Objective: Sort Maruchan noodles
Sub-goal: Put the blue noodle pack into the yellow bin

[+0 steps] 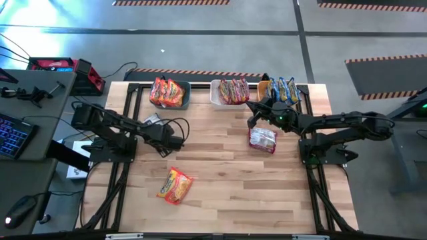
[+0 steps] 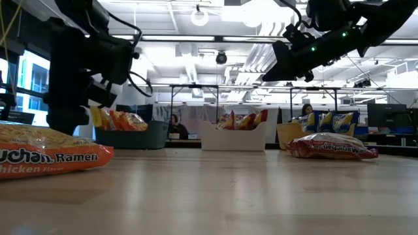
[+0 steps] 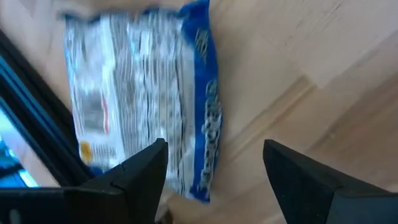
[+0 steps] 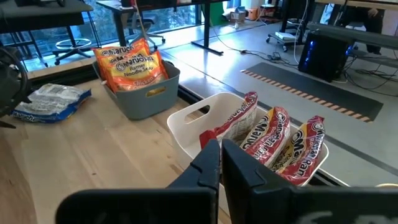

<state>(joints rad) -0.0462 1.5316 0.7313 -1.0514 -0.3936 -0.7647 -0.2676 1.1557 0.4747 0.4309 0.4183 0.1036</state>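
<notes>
A white packet with blue edges (image 3: 143, 93) lies flat, printed back up, near the table's left edge (image 1: 152, 120). My left gripper (image 3: 214, 162) slants down over it, open; one fingertip (image 3: 152, 158) is in front of the packet's end and the other is over bare wood. An orange-red packet (image 1: 175, 185) lies at the near left, and a white-maroon one (image 1: 263, 139) at the right. My right gripper (image 1: 253, 119) is shut and empty, in the air beside the white bin (image 4: 186, 124). My left gripper comes at the packet's blue-edged end (image 3: 199, 168) slanting from above, its fingers spread. I cannot tell whether the fingertip in front of that end touches it. The packet lies flat on the table.
Three bins stand along the far edge: a dark-blue one (image 1: 170, 93) with orange-red packets, the white one (image 1: 230, 91) with maroon-white packets, and an orange one (image 1: 283, 90) with yellow-blue packets. The middle of the table (image 1: 220, 167) is bare wood.
</notes>
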